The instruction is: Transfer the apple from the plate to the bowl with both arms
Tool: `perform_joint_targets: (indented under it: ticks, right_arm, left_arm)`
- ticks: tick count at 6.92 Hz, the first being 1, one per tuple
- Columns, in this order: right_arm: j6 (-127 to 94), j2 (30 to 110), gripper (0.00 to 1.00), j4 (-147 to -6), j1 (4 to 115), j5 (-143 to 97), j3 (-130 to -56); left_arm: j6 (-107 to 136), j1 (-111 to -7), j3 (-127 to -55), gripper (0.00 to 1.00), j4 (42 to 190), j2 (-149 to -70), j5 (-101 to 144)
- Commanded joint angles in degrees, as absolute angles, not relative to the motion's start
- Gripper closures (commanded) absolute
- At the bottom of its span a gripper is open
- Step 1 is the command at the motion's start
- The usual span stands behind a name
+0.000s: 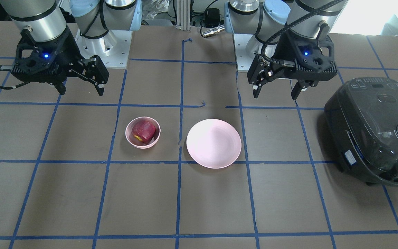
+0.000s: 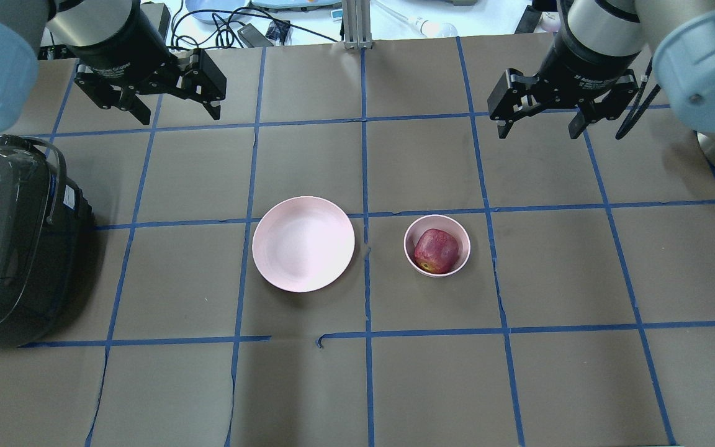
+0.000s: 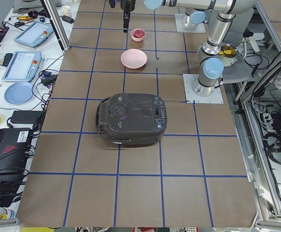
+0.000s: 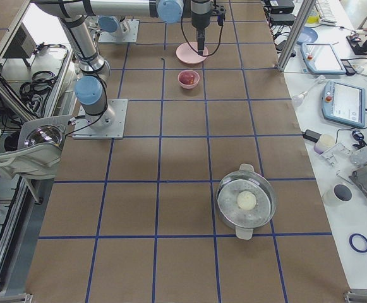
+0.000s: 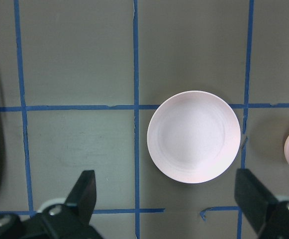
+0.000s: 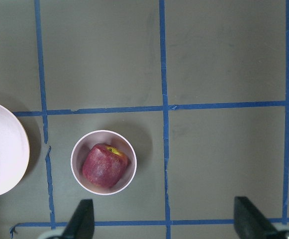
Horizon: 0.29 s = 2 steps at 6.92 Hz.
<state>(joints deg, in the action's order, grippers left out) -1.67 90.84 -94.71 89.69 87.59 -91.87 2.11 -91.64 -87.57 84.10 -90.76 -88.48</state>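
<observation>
The dark red apple (image 2: 436,251) lies inside the small deep pink bowl (image 2: 411,232), near the table's middle; both show in the right wrist view too, apple (image 6: 104,166) in bowl (image 6: 78,151). The wide pale pink plate (image 2: 303,243) stands empty beside the bowl, on its left in the overhead view; it also shows in the left wrist view (image 5: 194,136). My left gripper (image 2: 179,113) is open and empty, raised high over the far left of the table. My right gripper (image 2: 539,131) is open and empty, raised high over the far right.
A dark grey rice cooker (image 2: 4,242) with its lid shut sits at the left edge of the table. A steel pot (image 4: 246,202) holding a pale round thing stands far off at the robot's right end. Blue tape lines grid the brown table.
</observation>
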Motion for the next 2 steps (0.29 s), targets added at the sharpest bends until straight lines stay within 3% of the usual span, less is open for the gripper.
perform_joint_targets:
  ticks: [1,2]
  right_arm:
    - [-1.85,90.79,0.00,-95.01,89.65,88.07,-92.02]
    - [-0.89,90.70,0.00,-95.01,89.56,88.15,-91.76]
  left_arm:
    - [2.20,-91.67,-89.12,0.00,83.58,-90.00,-88.59]
    - [2.20,-91.67,-89.03,0.00,83.58,-90.09,-89.12]
